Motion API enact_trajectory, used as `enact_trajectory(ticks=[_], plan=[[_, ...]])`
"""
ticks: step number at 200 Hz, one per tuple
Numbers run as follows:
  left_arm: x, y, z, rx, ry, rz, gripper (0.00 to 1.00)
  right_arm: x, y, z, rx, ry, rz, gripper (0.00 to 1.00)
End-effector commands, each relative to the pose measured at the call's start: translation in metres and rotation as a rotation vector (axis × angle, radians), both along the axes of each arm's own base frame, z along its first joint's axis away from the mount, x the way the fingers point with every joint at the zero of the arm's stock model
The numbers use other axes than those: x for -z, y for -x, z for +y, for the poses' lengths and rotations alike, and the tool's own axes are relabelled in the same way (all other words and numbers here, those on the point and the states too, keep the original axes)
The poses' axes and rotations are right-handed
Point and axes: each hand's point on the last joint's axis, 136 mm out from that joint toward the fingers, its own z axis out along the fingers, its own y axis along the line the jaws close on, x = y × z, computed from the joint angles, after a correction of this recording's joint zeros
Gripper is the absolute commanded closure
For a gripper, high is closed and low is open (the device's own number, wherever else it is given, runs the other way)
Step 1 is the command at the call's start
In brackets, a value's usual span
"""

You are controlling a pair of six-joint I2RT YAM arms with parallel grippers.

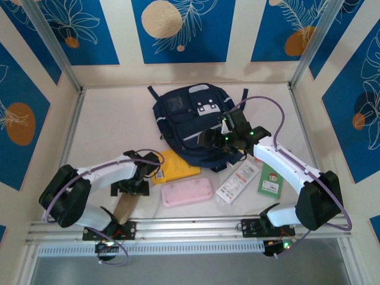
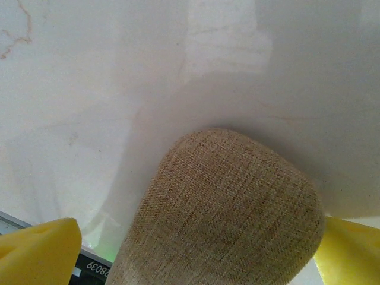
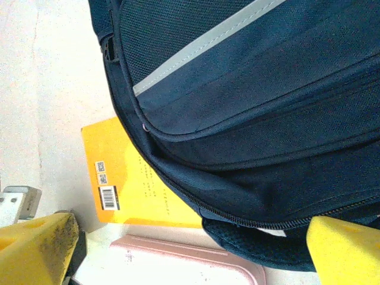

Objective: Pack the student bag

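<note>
Two arms over a counter, both sets of fingers released, the bag lying flat in the middle toward the back.

At the near left, the left fingers stand spread wide on either side of a tan woven pouch, gripping nothing; a gap shows on one side, and the other is too close to judge. To the right lie a yellow book and, nearer, a pink case. The bag's near edge overlaps the book's far corner. The right fingers hang spread apart above that near edge, holding nothing. Right of them sit a white packet and a green packet.
</note>
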Motion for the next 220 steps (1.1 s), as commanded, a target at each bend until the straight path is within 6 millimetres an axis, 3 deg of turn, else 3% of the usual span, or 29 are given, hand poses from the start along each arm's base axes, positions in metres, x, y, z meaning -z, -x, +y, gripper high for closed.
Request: enact_trajectory(ticks=[1, 53, 109, 176, 220], plan=[[0.005, 0.009, -0.009, -0.022, 0.064, 0.033, 0.07, -0.009, 0.003, 0.003, -0.014, -0.045, -0.011, 0.03], [0.023, 0.014, -0.024, -0.048, 0.156, 0.086, 0.33, -0.015, 0.003, 0.007, -0.020, -0.069, -0.012, 0.09], [0.010, -0.004, -0.020, -0.034, 0.152, 0.023, 0.52, -0.014, 0.005, 0.008, -0.023, -0.069, -0.012, 0.12], [-0.041, -0.068, -0.011, -0.066, 0.164, -0.172, 0.68, -0.019, 0.008, 0.015, -0.061, -0.080, -0.077, 0.12], [-0.076, -0.094, -0.028, -0.092, 0.265, -0.287, 0.75, -0.018, 0.018, 0.029, -0.154, -0.157, -0.104, 0.17]])
